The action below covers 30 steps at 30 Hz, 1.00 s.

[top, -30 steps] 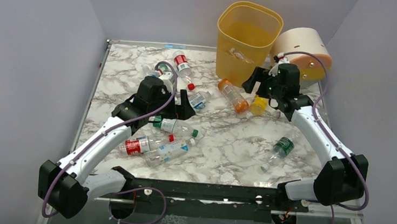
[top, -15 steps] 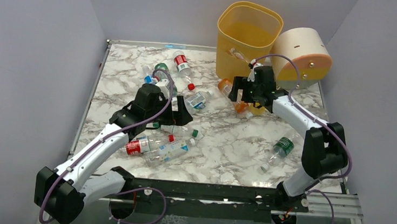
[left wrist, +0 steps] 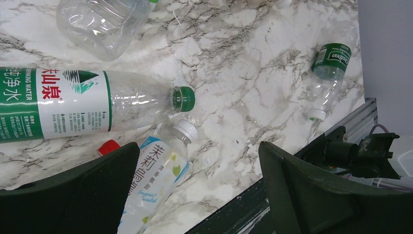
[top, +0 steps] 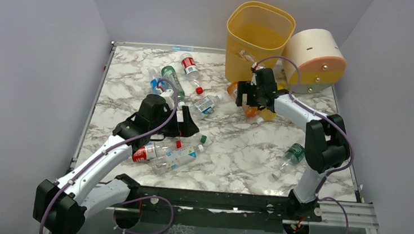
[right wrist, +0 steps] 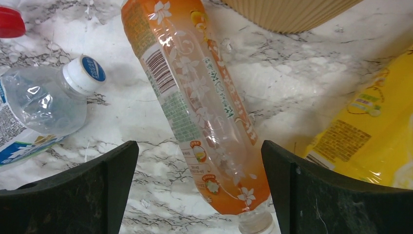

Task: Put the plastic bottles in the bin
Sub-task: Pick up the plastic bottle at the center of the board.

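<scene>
Swung in from two o'clock, our right gripper now sits wide open and empty over the orange bottle, ready to grasp; our left gripper gapes empty too.

Right gripper is down over the orange bottle, right in front of the yellow-orange bin, and there's a yellow bottle just beside it. Left gripper sits low mid-table among the clear bottles, near a red-labelled bottle. One green-labelled bottle lies off alone on the right of the marble table.
</scene>
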Each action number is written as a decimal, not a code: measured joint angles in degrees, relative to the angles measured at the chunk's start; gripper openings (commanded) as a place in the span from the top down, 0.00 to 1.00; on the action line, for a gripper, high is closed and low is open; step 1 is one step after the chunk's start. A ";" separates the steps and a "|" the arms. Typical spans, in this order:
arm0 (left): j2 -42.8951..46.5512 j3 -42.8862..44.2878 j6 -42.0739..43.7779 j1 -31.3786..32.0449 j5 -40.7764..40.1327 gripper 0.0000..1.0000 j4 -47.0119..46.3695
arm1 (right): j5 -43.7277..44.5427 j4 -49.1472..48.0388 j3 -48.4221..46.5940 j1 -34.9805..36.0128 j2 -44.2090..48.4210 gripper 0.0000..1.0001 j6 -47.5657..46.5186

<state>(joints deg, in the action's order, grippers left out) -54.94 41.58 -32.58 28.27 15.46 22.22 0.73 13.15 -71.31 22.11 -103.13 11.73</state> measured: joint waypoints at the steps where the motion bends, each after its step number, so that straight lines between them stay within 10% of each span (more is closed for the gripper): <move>1: 0.13 -0.11 -0.02 0.00 0.04 0.01 -0.11 | 0.24 0.02 -0.02 0.31 -0.42 0.00 -0.04; 30: 5.53 -3.91 2.03 0.00 4.55 0.01 -0.94 | 4.63 0.57 1.64 9.16 -3.28 0.48 -0.61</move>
<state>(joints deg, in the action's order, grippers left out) -49.41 37.67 -30.55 28.27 20.01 21.28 5.37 13.72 -69.67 31.27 -106.41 11.11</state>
